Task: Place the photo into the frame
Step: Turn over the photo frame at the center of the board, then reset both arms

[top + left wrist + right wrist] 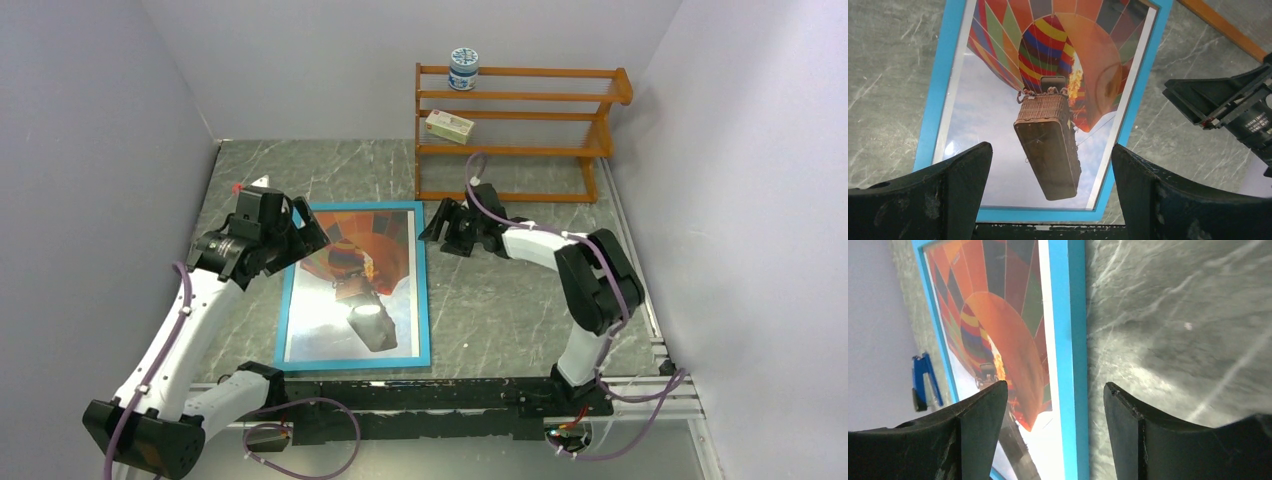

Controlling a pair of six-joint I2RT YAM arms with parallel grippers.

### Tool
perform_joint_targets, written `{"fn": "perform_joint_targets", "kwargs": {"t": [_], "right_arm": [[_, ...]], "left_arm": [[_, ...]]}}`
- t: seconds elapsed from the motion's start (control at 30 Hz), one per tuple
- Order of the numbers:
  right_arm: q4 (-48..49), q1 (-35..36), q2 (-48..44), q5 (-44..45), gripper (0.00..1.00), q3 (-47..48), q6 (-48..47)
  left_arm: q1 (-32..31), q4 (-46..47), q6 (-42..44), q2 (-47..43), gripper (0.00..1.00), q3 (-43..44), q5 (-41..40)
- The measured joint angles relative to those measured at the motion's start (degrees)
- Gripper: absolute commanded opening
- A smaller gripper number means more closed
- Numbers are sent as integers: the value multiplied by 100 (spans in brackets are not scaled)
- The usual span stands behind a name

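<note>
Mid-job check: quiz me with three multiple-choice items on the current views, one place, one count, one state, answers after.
1. Where is the bright blue rectangular picture frame? A) flat on the grey marbled table B) standing upright C) on a shelf
2. How many items stand on the orange-brown wooden rack? A) none B) two C) four
3. The hot-air balloon paper photo lies: A) rolled up B) face down beside the frame C) face up within the frame
Answers: A, it lies level on the marble; B, a white-and-blue jar and a small pale box; C, the blue border surrounds it.
</note>
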Motion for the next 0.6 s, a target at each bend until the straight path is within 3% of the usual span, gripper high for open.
{"fn": "perform_joint_targets", "kwargs": {"t": [0.33, 0.6], "right_arm": [[-1486, -7, -1895, 1633, 75, 0, -811], [-3239, -33, -3698, 3084, 76, 216, -1674]], "left_arm": [[0, -205, 588, -269, 94, 533, 4], [0, -691, 1222, -820, 94, 1416, -46]]}}
